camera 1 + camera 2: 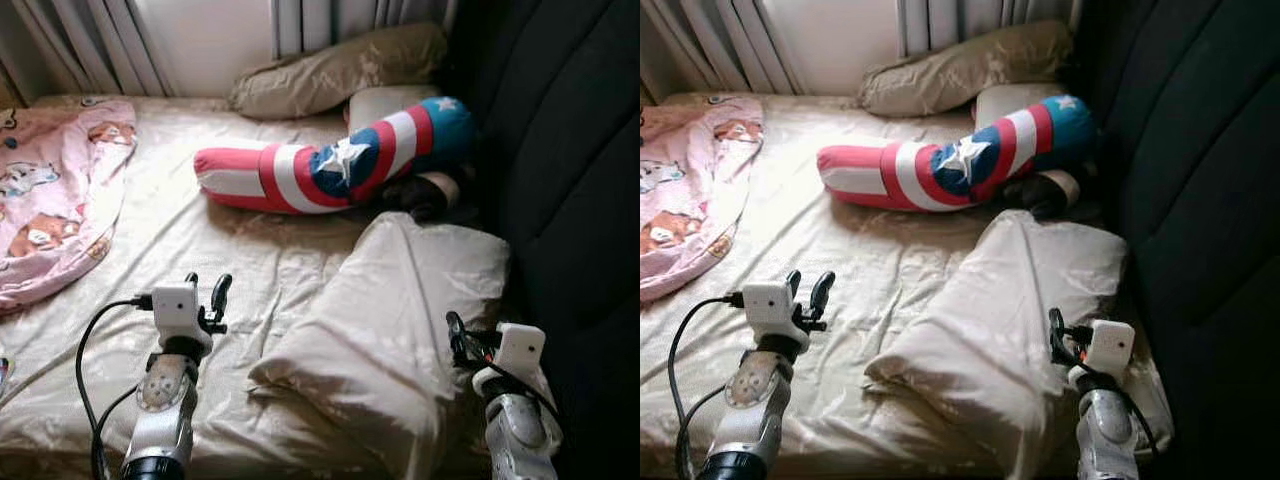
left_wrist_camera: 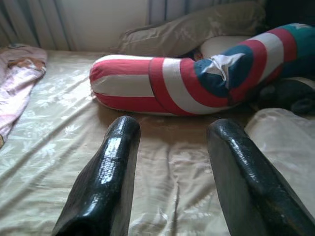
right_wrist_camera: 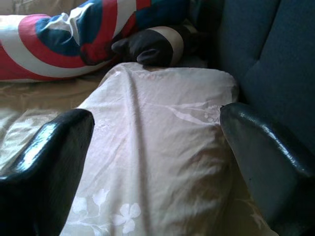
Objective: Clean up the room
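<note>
I see cream pillow (image 1: 390, 320) on bed (image 1: 230, 250), centre-right beside dark headboard (image 1: 570, 200). Striped bolster (image 1: 330, 160) at 12 o'clock. Right end effector (image 3: 157, 147) spread, straddling pillow; left end effector (image 2: 170, 162) spread above sheet. Pink blanket (image 1: 50, 200) at 10 o'clock.

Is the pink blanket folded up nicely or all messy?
Messy. The pink blanket lies crumpled and spread over the bed, its edges uneven, with no neat folds.

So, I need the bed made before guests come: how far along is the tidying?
Nothing looks done yet. The pink blanket lies crumpled, the striped bolster sprawls across the bed, and the cream pillow sits askew. In hand: both grippers, left and right, hover with open jaws, holding nothing. Everything remains to straighten.
</note>
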Controlling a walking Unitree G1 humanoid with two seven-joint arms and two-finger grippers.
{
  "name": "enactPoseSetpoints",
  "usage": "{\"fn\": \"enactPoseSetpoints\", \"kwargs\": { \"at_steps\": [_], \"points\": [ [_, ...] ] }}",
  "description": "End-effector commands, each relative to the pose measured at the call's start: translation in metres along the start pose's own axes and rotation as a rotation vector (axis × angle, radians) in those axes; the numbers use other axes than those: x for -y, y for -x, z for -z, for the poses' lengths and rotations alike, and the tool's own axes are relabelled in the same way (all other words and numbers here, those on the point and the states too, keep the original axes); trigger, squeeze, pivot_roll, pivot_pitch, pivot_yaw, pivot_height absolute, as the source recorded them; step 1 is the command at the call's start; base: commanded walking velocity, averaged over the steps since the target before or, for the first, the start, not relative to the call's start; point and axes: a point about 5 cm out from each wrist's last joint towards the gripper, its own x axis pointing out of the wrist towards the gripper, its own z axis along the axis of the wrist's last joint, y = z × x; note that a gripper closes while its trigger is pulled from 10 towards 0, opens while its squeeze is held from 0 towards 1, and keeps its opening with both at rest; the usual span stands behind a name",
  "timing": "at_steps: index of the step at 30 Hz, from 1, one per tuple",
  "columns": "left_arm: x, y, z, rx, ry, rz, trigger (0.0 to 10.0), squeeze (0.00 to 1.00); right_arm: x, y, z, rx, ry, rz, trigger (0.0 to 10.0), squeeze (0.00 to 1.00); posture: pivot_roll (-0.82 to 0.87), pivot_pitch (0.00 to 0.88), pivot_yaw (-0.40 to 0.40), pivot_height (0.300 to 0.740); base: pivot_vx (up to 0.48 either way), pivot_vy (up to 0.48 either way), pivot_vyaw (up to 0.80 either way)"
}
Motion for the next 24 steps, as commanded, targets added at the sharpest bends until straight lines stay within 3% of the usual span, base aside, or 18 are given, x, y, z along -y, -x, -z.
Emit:
{"fn": "enactPoseSetpoints", "kwargs": {
  "at_steps": [1, 7, 15, 24],
  "points": [
    [-0.01, 0.006, 0.002, -0.02, -0.01, -0.024, 10.0, 0.0, 0.0, 0.003, 0.002, -0.003, 0.018, -0.014, 10.0, 0.0, 0.0, 0.072, -0.056, 0.715, 0.0, 0.0, 0.0],
    [-0.016, 0.006, -0.003, -0.017, 0.003, -0.031, 10.0, 0.0, -0.003, 0.0, 0.002, -0.046, 0.036, -0.036, 10.0, 0.0, 0.0, 0.114, -0.059, 0.715, 0.0, 0.0, 0.0],
    [-0.018, 0.008, -0.004, -0.029, 0.018, -0.023, 10.0, 0.0, -0.005, 0.002, 0.002, -0.039, 0.02, -0.038, 10.0, 0.0, 0.01, 0.162, -0.059, 0.671, 0.0, 0.0, 0.0],
    [-0.025, 0.008, -0.009, -0.041, 0.016, -0.013, 10.0, 0.0, -0.009, 0.004, 0.003, -0.044, 0.008, -0.037, 10.0, 0.0, 0.01, 0.184, -0.052, 0.671, 0.0, 0.0, 0.0]
  ]
}}
